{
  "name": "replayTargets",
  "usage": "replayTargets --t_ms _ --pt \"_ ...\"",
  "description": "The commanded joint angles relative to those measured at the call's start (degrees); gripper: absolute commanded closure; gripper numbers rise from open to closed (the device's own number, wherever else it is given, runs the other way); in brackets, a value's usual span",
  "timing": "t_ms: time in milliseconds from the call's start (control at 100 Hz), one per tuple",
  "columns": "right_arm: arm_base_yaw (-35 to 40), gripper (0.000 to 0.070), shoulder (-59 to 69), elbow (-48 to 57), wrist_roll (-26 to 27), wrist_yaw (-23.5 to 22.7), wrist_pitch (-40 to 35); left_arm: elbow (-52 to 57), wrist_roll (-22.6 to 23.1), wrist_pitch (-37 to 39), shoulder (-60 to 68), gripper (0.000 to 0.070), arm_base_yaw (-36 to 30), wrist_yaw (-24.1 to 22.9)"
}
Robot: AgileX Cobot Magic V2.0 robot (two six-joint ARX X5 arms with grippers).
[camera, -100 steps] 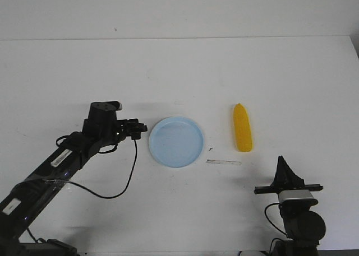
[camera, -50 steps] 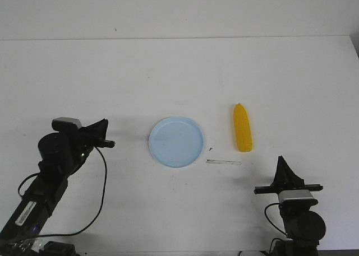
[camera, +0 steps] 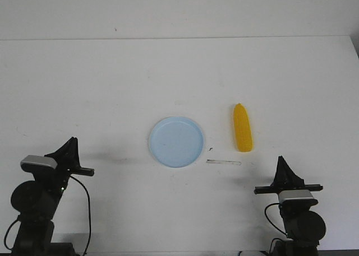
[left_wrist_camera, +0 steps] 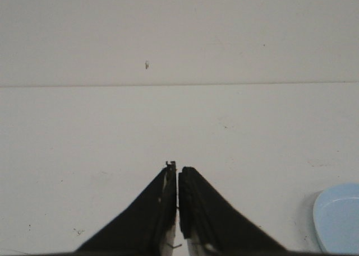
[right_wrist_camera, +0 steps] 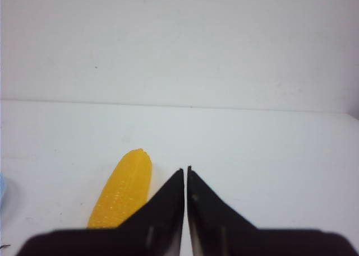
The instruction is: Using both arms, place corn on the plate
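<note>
The corn (camera: 243, 135) lies on the bench (camera: 179, 82) just ahead of my right fingers (camera: 282, 165) and a little toward the middle, its long axis running away from me, pointed tip at the far end. My right arm is much the nearer; my left fingers (camera: 71, 147) sit well off, beyond the plate (camera: 176, 142). Both pairs are pressed together, holding nothing. A thin pale strip (camera: 224, 162) lies between plate and corn, and nothing blocks my reach.
</note>
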Motion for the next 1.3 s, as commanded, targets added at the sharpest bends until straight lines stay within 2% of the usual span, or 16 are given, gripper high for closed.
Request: replayTargets --t_ms 0,330,1290 --pt "0.0 0.0688 0.1 -0.1 0.7 0.0 0.6 -1.4 0.7 0.6 -3.7 0.0699 0.0 -0.2" --pt "0.0 0.0688 0.1 -0.1 0.7 0.0 0.6 -4.4 0.7 -5.9 -16.5 0.0699 0.0 -7.9" --pt "0.0 0.0688 0.1 -0.1 0.7 0.0 0.6 -4.3 0.1 -6.4 -17.1 0.0699 0.0 -8.0"
